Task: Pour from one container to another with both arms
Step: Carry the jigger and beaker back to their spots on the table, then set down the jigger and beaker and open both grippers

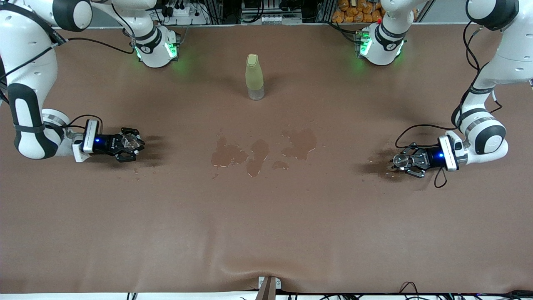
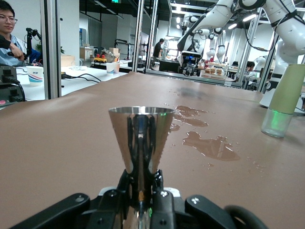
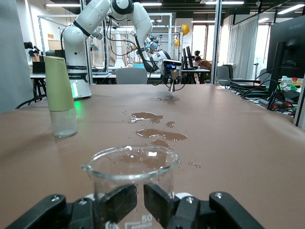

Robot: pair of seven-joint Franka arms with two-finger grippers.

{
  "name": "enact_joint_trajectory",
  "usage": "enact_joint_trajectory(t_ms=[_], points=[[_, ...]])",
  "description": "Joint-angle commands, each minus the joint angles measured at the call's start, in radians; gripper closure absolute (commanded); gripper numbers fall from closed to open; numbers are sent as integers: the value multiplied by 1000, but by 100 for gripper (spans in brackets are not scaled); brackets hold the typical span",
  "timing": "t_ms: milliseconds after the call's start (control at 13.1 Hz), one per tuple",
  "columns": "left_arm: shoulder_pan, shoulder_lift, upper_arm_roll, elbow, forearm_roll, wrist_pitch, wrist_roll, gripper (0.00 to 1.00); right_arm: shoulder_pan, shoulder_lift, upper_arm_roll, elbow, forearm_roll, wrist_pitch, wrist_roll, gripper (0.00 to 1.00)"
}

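Note:
My right gripper (image 1: 128,145) is low over the table at the right arm's end, shut on a clear glass beaker (image 1: 131,140). In the right wrist view the beaker (image 3: 127,164) stands upright and looks empty, with the gripper (image 3: 144,198) and its dark pads close together at its wall. At the left arm's end, my left gripper (image 1: 406,162) is low over the table, shut on a shiny metal cone-shaped cup (image 1: 399,159). In the left wrist view the cup (image 2: 140,136) flares upward from between the gripper's (image 2: 141,180) fingers. What the cup contains is hidden.
A pale green bottle (image 1: 254,77) with a clear base stands mid-table near the robots' bases. Several wet puddles (image 1: 258,154) lie on the brown table cover, between the two grippers and nearer the front camera than the bottle. The cover wrinkles at the front edge (image 1: 266,273).

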Motion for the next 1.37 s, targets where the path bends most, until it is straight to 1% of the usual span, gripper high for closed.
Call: enact_joint_trajectory(t_ms=[0, 76, 228, 685, 837, 989, 1141, 1293], points=[[38, 37, -7, 40, 27, -82, 23, 100, -30, 71, 15, 51, -11, -18, -169, 100], [31, 37, -6, 44, 39, -82, 19, 100, -30, 86, 17, 56, -8, -15, -178, 100], [34, 68, -7, 80, 50, -85, 26, 100, -31, 115, 17, 74, -8, 10, -189, 100], [31, 91, -4, 84, 59, -85, 19, 100, -42, 169, 19, 105, -6, 85, -212, 100], [28, 114, -7, 84, 58, -87, 30, 100, -43, 198, 19, 128, -3, 87, -230, 100], [28, 116, -7, 84, 56, -85, 30, 100, -43, 230, 19, 153, -2, 87, -235, 100], [27, 125, -7, 98, 53, -85, 30, 100, -43, 233, 19, 156, 0, 87, -236, 100], [33, 161, -7, 132, 59, -85, 33, 96, -49, 233, 19, 156, 0, 87, -230, 100]])
